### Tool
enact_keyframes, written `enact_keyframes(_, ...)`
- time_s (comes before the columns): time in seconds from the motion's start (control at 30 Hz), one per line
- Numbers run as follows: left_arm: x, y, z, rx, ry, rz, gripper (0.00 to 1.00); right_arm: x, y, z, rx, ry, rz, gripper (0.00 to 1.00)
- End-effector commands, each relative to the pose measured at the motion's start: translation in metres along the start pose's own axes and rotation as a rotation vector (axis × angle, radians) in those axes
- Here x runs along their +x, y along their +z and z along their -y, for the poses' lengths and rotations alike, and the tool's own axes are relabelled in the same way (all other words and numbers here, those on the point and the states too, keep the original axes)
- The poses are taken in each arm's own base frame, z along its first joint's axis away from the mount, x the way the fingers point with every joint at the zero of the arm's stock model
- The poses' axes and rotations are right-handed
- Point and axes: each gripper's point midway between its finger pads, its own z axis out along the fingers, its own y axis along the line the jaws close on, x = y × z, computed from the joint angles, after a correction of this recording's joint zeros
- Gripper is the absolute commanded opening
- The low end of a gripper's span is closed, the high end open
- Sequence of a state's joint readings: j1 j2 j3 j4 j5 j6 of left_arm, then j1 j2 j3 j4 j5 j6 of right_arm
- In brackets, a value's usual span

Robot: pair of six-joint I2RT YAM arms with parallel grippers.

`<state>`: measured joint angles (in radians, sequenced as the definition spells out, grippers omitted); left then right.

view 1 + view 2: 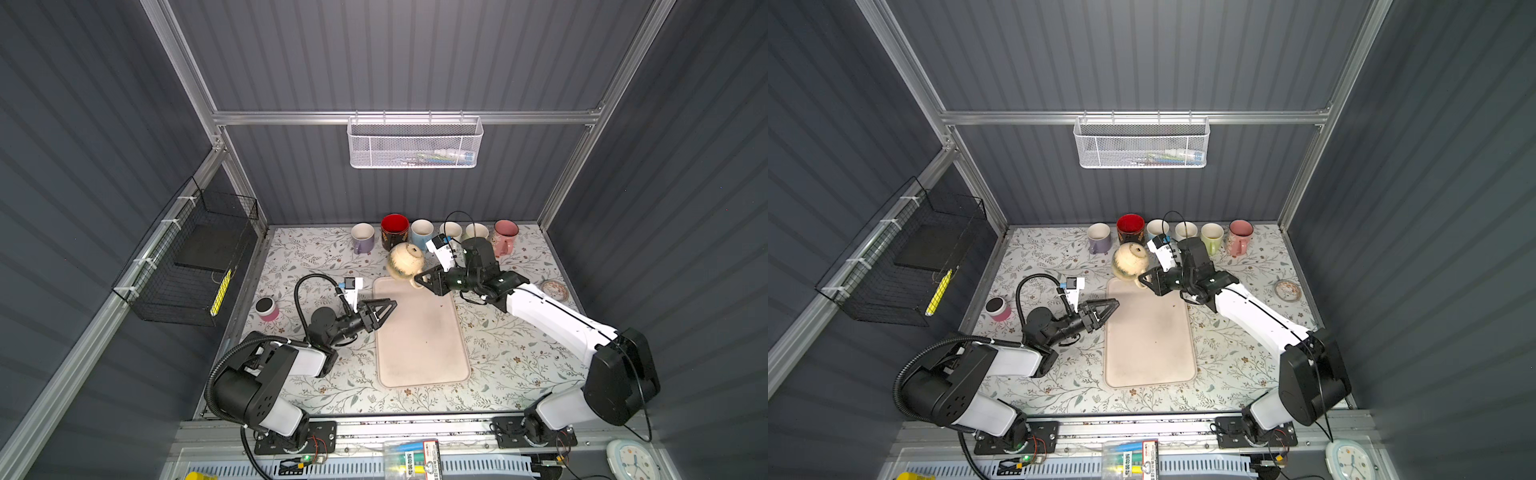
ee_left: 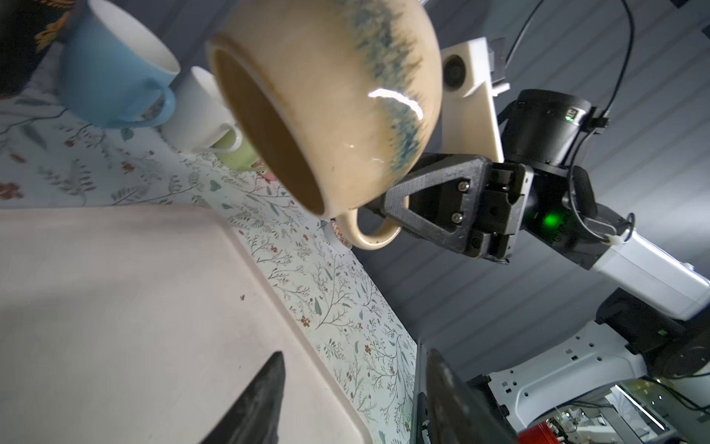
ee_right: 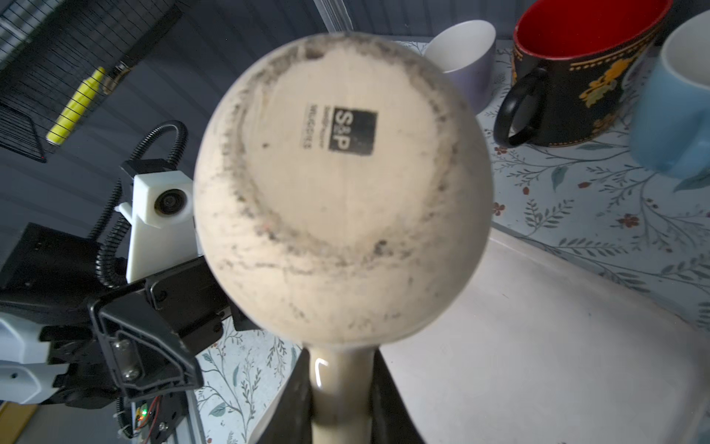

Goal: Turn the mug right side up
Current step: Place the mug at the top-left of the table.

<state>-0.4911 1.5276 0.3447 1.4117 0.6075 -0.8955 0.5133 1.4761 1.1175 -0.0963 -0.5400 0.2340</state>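
Note:
A round cream mug (image 1: pixel 405 261) (image 1: pixel 1129 262) hangs in the air over the far end of the beige tray (image 1: pixel 419 345) (image 1: pixel 1148 340). It is tipped on its side. Its dark mouth faces the left wrist camera (image 2: pixel 326 107) and its stamped base faces the right wrist camera (image 3: pixel 342 184). My right gripper (image 1: pixel 419 281) (image 1: pixel 1144 280) (image 3: pixel 342 399) is shut on the mug's handle, which sits on the mug's underside. My left gripper (image 1: pixel 388 305) (image 1: pixel 1111 307) (image 2: pixel 353 384) hovers well above the tray's left edge, jaws apart and empty, pointing toward the mug.
Upright mugs line the back wall: purple (image 1: pixel 362 237), red-and-black (image 1: pixel 394 230), blue (image 1: pixel 422 232), white (image 1: pixel 451 230), green (image 1: pixel 476 230), pink (image 1: pixel 505 237). A pink can (image 1: pixel 267 308) stands left of the tray, a small dish (image 1: pixel 555 289) at the right. A wire basket (image 1: pixel 195 257) hangs on the left wall.

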Motion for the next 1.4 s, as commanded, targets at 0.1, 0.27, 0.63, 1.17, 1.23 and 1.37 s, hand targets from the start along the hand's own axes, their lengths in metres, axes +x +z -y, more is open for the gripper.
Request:
enact_keyframes(0.1, -0.03, 0.021, 0.033, 0.139, 0.112, 0.06, 0.52, -0.051, -0.024, -0.047, -0.169, -0.076, 0.192, 0.0)
enact_keyframes(0.27, -0.04, 0.031, 0.035, 0.15, 0.125, 0.08, 0.54, -0.06, -0.033, -0.061, -0.228, -0.076, 0.239, 0.0)
enact_keyframes(0.63, -0.054, 0.037, 0.038, 0.158, 0.137, 0.114, 0.55, -0.073, -0.052, -0.089, -0.346, -0.094, 0.31, 0.0)
enact_keyframes(1.17, -0.078, 0.048, 0.066, 0.243, 0.156, 0.138, 0.53, -0.075, -0.06, -0.101, -0.396, -0.104, 0.332, 0.0)
enact_keyframes(1.23, -0.08, 0.05, 0.067, 0.249, 0.157, 0.14, 0.5, -0.075, -0.061, -0.103, -0.406, -0.101, 0.336, 0.0)
enact_keyframes(1.37, -0.082, 0.052, 0.072, 0.261, 0.16, 0.141, 0.44, -0.073, -0.059, -0.106, -0.431, -0.094, 0.333, 0.0)
